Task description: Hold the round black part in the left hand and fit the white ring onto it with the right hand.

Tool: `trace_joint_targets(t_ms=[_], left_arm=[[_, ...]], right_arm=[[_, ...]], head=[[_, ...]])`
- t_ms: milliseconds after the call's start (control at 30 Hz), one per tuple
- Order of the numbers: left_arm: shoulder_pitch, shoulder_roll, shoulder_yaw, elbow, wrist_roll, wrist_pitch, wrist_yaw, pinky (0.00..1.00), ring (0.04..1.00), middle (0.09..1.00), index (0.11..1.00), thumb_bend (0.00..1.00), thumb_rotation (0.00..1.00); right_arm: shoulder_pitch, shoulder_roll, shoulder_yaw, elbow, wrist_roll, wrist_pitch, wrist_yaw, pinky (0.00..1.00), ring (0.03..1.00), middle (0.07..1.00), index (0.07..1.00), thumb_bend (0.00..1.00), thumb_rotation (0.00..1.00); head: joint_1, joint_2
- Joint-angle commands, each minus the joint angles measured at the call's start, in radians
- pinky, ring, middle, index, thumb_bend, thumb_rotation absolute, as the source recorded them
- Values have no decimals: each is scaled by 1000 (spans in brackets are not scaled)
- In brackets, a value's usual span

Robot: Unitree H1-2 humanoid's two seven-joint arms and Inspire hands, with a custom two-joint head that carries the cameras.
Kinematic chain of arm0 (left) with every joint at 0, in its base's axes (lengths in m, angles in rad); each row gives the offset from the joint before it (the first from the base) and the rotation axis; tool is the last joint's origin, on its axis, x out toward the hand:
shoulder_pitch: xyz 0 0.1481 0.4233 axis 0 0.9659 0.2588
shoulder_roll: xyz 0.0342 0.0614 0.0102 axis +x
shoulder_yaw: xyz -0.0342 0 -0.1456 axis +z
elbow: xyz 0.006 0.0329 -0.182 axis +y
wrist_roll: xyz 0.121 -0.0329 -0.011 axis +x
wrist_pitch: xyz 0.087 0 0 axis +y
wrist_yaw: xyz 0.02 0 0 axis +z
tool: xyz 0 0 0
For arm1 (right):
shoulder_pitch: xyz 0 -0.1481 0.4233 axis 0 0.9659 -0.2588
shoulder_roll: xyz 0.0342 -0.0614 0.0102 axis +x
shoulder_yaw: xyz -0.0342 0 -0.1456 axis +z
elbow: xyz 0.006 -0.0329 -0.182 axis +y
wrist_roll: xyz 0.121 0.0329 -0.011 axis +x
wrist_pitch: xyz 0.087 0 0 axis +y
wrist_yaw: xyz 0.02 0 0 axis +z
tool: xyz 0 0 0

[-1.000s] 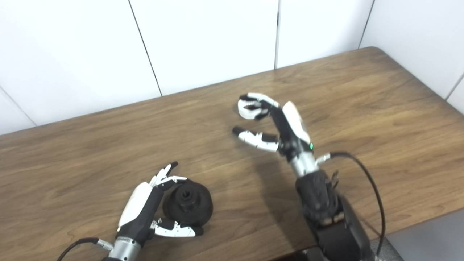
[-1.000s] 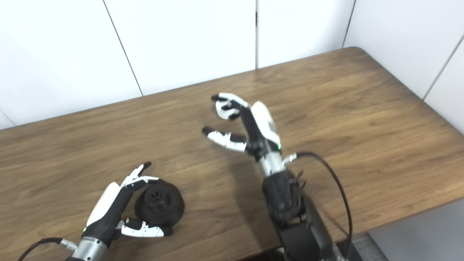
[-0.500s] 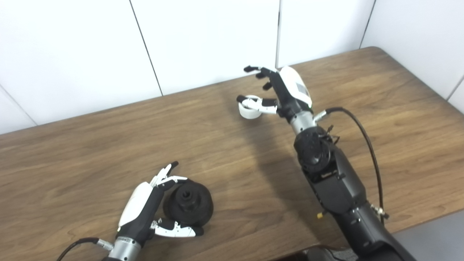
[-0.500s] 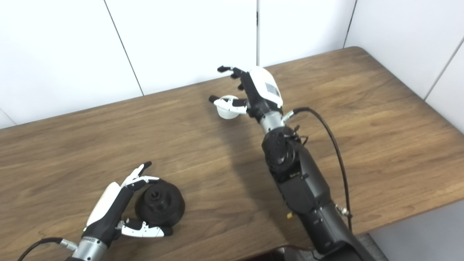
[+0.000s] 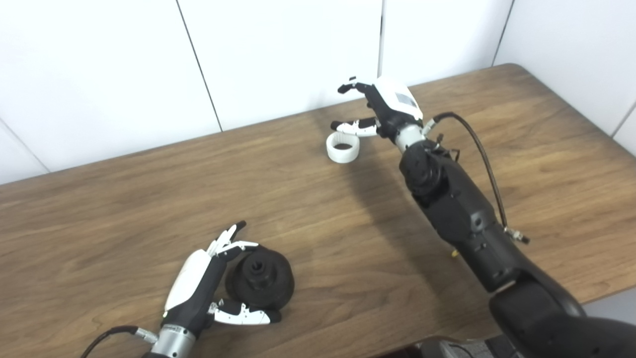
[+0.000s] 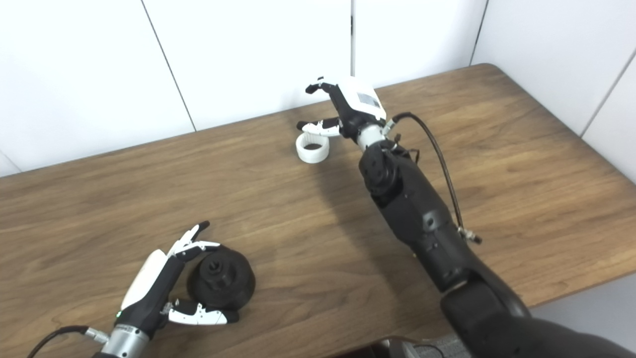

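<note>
Lower left of the frame: the round black part (image 5: 259, 279), matte and domed with a hub hole, sits on the grained brown wooden table (image 5: 124, 214). The left hand (image 5: 201, 288) cups it loosely, fingers apart, possibly touching. Upper centre, the inner-ridged white ring (image 5: 342, 147) lies flat; the right hand (image 5: 382, 107) hovers spread just above it, holding nothing. White wall panels (image 5: 278, 54) behind.
</note>
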Motion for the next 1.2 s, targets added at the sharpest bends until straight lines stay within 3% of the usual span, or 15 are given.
trace_joint_targets(t_ms=[0,400,533,633,1167], left_arm=[[-14,0,1,-5,11,-19,12,999,1000,990,588,963,195],[-12,-4,-1,-11,19,-5,6,1000,1000,997,593,954,203],[-12,-4,-1,-14,19,-1,3,1000,1000,997,595,954,203],[-11,-6,0,-14,17,-1,3,1000,1000,997,594,959,210],[-10,-3,5,-16,14,-1,1,1000,1000,999,594,965,221]], right_arm=[[-79,-30,14,6,-2,-27,14,763,886,925,785,633,431],[-110,-107,108,85,-7,-13,151,881,960,969,846,786,682],[-93,-118,120,86,-6,-16,177,911,986,995,860,944,765],[-80,-121,133,74,-17,-5,189,921,997,1000,869,996,816],[-56,-118,168,64,-25,34,256,958,1000,1000,863,1000,741]], head=[[3,0],[14,7],[16,9],[16,9],[22,18]])
